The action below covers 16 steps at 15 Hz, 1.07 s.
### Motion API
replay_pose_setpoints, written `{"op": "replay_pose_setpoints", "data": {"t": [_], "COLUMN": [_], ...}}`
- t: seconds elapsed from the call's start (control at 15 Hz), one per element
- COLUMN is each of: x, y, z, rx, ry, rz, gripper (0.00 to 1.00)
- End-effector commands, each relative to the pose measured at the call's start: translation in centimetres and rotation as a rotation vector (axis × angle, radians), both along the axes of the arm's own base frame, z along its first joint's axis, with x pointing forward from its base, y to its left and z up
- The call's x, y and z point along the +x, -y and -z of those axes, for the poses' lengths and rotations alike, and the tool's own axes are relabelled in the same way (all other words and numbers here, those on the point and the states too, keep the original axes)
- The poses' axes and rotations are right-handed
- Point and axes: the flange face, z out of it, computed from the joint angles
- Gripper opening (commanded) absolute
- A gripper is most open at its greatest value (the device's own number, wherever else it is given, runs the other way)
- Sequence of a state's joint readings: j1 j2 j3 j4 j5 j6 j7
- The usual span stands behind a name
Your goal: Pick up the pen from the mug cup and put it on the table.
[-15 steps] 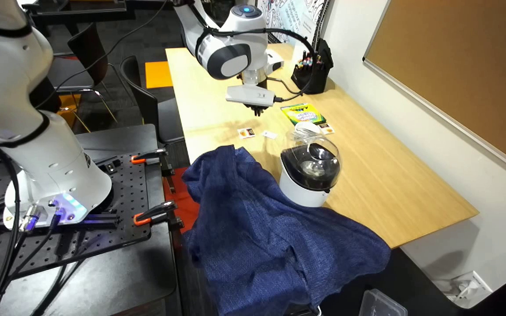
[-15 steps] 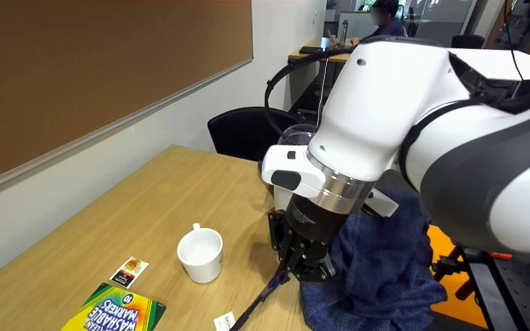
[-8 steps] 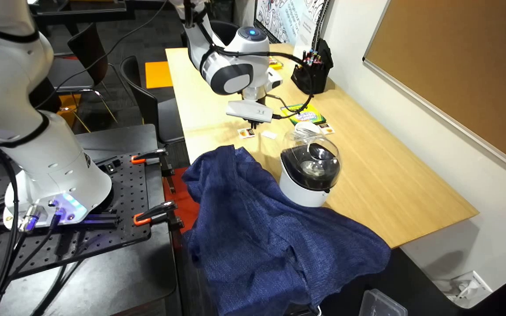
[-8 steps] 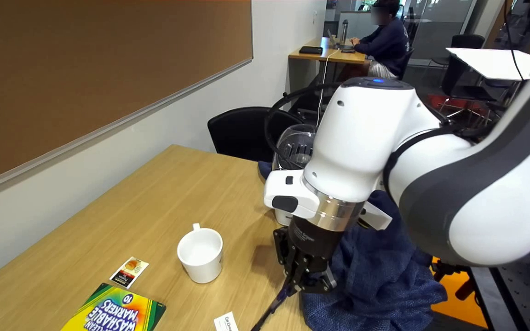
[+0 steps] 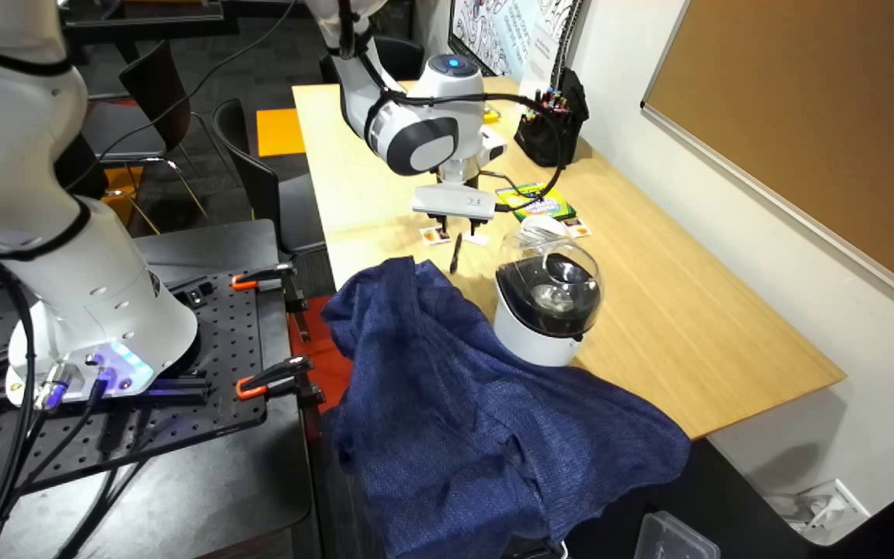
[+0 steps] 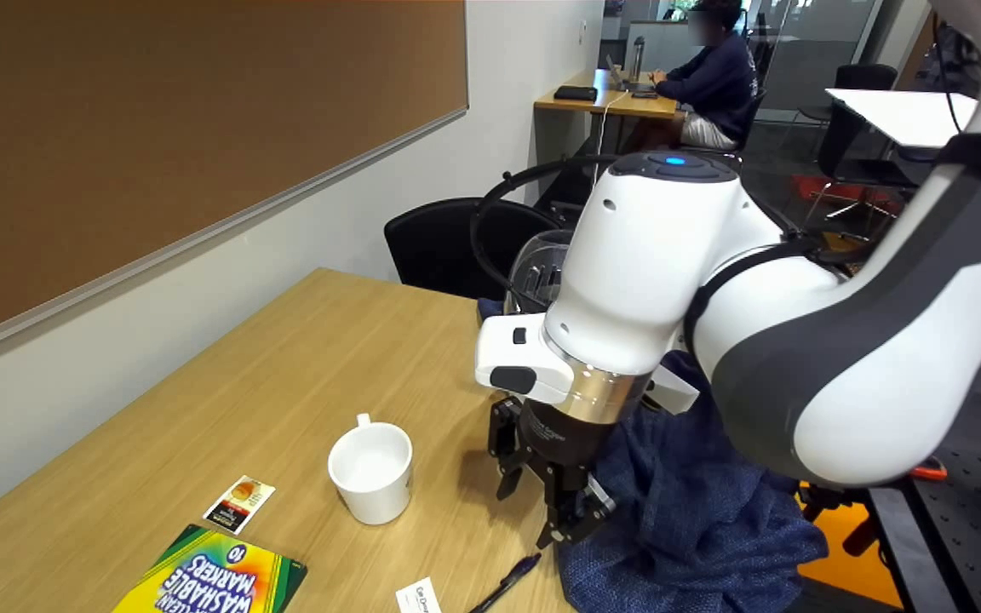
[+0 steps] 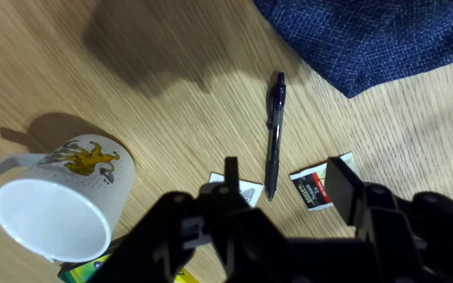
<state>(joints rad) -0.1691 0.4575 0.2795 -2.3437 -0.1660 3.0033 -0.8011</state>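
Gripper (image 7: 283, 177) spread apart, nothing held. Pen (image 7: 275, 133) lies flat on the table (image 7: 195, 118), out of the mug (image 7: 65, 196), near the blue cloth (image 7: 372, 43). Task looks done. Main risk: a low, sideways exit could clip the pen and roll it; straight up seems safest.

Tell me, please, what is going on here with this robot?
A robot arm is working with a pen at a wooden table. Its gripper is open near the pen and holds nothing; the pen lies on the table. The white mug stands upright a little apart, with no pen in it, so the job of putting the pen on the table looks done. A tea packet and a dark blue cloth also lie near the pen.
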Motion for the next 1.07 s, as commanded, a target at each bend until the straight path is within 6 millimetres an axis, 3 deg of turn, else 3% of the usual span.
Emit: {"op": "replay_pose_setpoints", "data": {"t": [0.0, 0.13, 0.47, 0.8, 1.0], "x": [0.4, 0.2, -0.4, -1.4, -2.0], "y": [-0.4, -0.6, -0.9, 1.1, 2.1], "z": [-2.2, -3.8, -8.7, -14.1, -15.9], "rx": [-0.057, -0.078, -0.082, -0.094, -0.102], "ry": [0.035, 0.062, 0.154, 0.264, 0.308], "rz": [-0.017, -0.023, -0.009, 0.063, 0.08], "gripper": [0.92, 1.0, 1.0, 1.0, 1.0]}}
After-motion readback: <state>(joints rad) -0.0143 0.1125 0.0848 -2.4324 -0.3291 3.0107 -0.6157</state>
